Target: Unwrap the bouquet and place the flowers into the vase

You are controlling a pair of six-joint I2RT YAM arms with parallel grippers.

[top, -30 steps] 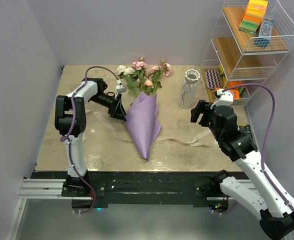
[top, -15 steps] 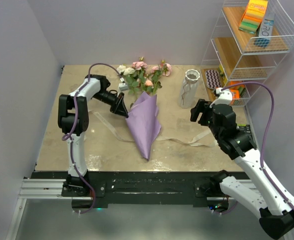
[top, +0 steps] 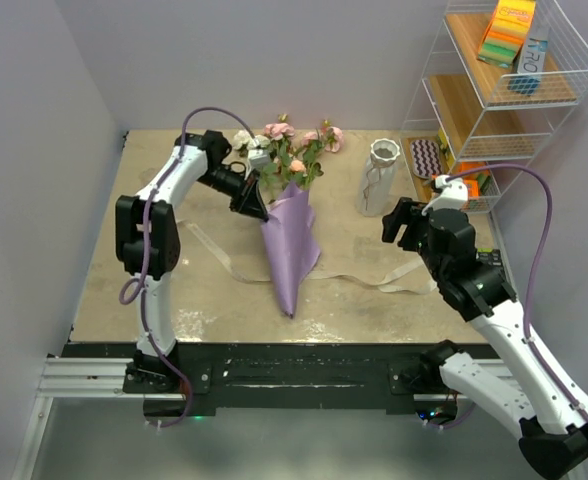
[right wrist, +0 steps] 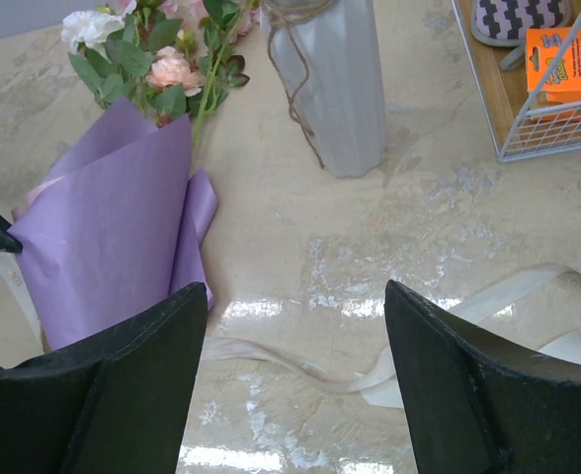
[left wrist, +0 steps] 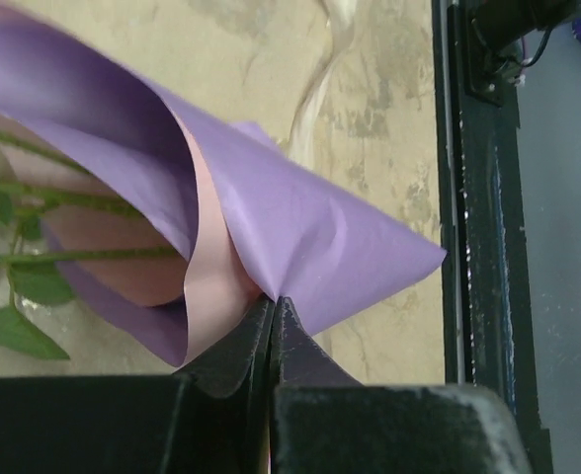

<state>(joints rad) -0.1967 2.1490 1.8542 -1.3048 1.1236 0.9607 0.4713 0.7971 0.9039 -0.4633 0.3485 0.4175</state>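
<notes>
The bouquet lies mid-table, its lilac paper cone (top: 292, 245) pointing toward me. The flowers (top: 286, 155), pink, peach and white roses, spill out at its far end. My left gripper (top: 257, 207) is shut on the cone's upper left edge. In the left wrist view the jaws (left wrist: 273, 302) pinch the lilac paper (left wrist: 310, 227) where its pink inner face (left wrist: 209, 286) shows, with green stems (left wrist: 73, 197) inside. The white vase (top: 378, 178) stands upright to the right of the blooms. My right gripper (top: 400, 224) hovers open near the vase (right wrist: 330, 79), over bare table and holding nothing.
A cream ribbon (top: 379, 282) trails loose across the table on both sides of the cone, and it also shows under the right gripper (right wrist: 528, 306). A white wire shelf rack (top: 494, 95) with sponges and boxes stands at the back right. The table's front rail (left wrist: 478, 197) lies close to the cone's tip.
My left gripper went from open to shut on the paper's left edge and moved right and back with it, so the cone looks narrower. The right arm stayed put.
</notes>
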